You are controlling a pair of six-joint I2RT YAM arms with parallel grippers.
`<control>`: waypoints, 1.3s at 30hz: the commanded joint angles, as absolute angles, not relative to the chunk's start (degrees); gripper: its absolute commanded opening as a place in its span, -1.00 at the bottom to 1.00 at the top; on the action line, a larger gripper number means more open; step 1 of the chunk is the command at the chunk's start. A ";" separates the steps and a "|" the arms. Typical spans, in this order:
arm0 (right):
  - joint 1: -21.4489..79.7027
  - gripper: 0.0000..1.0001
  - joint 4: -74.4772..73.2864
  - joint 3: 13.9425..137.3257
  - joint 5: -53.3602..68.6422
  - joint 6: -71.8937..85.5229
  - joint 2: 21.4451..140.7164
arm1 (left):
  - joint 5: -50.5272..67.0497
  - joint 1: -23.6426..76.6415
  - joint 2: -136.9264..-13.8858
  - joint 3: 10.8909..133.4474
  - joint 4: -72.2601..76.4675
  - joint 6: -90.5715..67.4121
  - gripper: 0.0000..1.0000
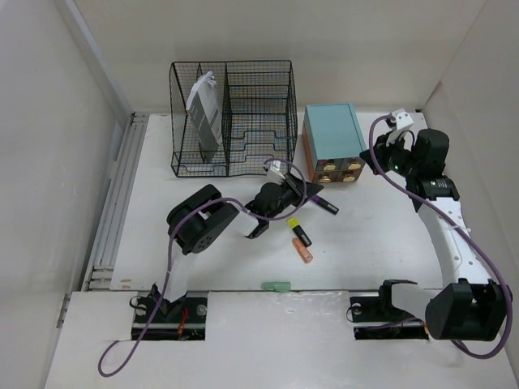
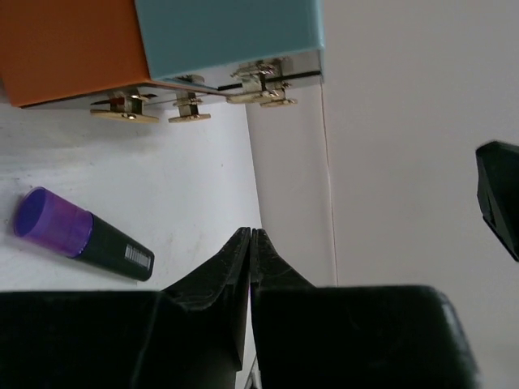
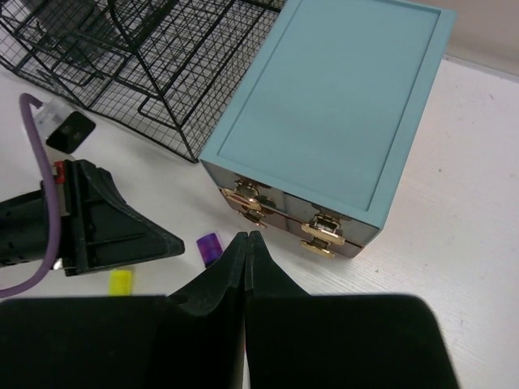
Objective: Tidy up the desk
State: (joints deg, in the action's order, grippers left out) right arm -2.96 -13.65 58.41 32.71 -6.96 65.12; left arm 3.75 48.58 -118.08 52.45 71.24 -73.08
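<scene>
At the near edge of the tabletop (image 1: 369, 243) we see a small green piece (image 1: 276, 285). Just beyond it lies an orange marker (image 1: 303, 254), and a yellow-capped marker (image 1: 298, 232) lies next to that, the two nearly touching. A little farther off is a purple-capped marker (image 1: 324, 203), flat on the white surface.

The left claw (image 2: 250, 237) is low over the middle of the tabletop. Its fingers are pressed together with nothing between them. In its own view the bare white surface runs ahead of the tips, the purple-capped marker lies off to one side, and the box (image 1: 332, 130) is beyond. The tips do not touch the tabletop.

The right claw (image 3: 246, 238) is also shut tight and empty. It hangs high above the tabletop by the box's front right corner, pointing mostly sideways toward the box.

The teal-topped box stands toward the far right. The black wire rack (image 1: 243, 113) is just beside it on the left, near the back wall. A grey and white packet (image 1: 204, 112) stands tilted in the rack's left compartment. The tabletop reaches under both arms and out to the white walls.
</scene>
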 commanded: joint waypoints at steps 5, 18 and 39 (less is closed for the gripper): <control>-3.69 -1.00 -10.99 59.15 32.08 -5.80 64.16 | -0.43 48.87 -121.99 59.32 71.82 -76.29 -0.92; -3.69 -1.00 -10.99 59.15 32.08 -5.80 64.16 | -3.08 47.81 -126.91 68.29 60.48 -70.23 -0.84; -3.69 -1.00 -10.99 59.15 32.08 -5.80 63.63 | -4.66 47.29 -130.52 69.43 59.67 -70.22 -0.44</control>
